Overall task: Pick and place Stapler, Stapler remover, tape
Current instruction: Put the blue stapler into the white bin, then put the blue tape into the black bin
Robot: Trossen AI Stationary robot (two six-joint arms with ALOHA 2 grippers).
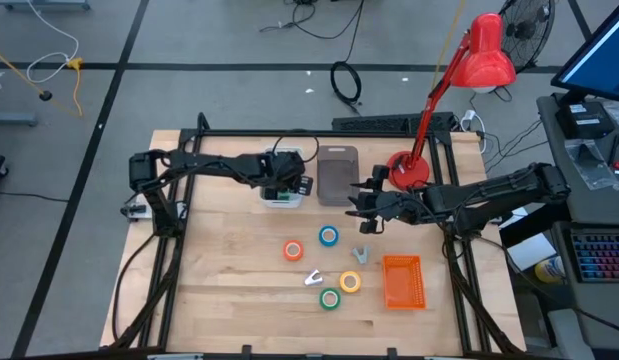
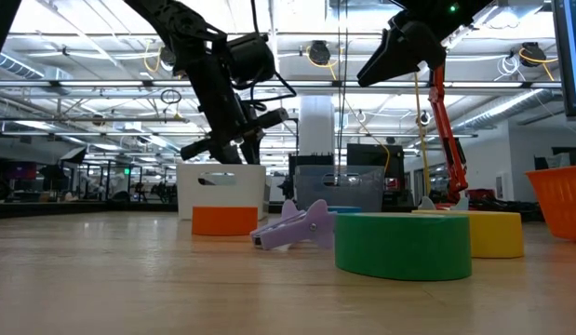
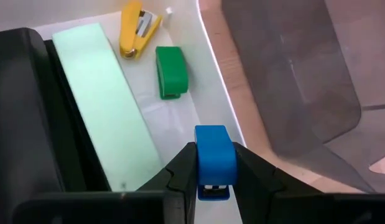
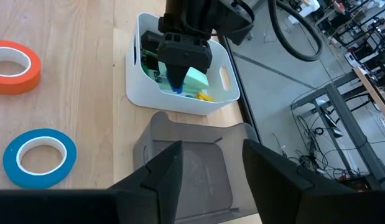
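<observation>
Overhead, we see the left gripper (image 1: pixel 286 186) poised above the white bin (image 1: pixel 270 201) near the back of the wooden table (image 1: pixel 229 290). Its wrist camera shows its fingers (image 3: pixel 180 176) clamped on a small blue stapler (image 3: pixel 214 160), held over the bin's interior. Inside that bin lie a green stapler (image 3: pixel 170 71), a yellow stapler (image 3: pixel 137 29) and a pale green flat block (image 3: pixel 104 106).

Our right gripper (image 1: pixel 361 205) hangs just beside the smoky translucent bin (image 1: pixel 337 175), which stands immediately next to the white one. Its fingers (image 4: pixel 163 172) stand apart with nothing between them, and below them the grey bin's rim is visible.

On the open table in front of both arms sit the four tape rolls: the orange roll (image 1: pixel 293 250) and the blue roll (image 1: pixel 328 236) nearer the bins, the yellow roll (image 1: pixel 349 282) and the green roll (image 1: pixel 330 298) nearer the front edge. Between the orange and green rolls lies a pale lilac staple remover (image 1: pixel 314 277); a second, greyish staple remover (image 1: pixel 361 254) rests between the blue and yellow rolls. From table height, the lilac one (image 2: pixel 295 227) sits just beside the green roll (image 2: pixel 403 245).

An orange mesh basket (image 1: pixel 403 281) stands to the right of the yellow roll. A red desk lamp (image 1: pixel 476 58) rises from the table's back right corner.
</observation>
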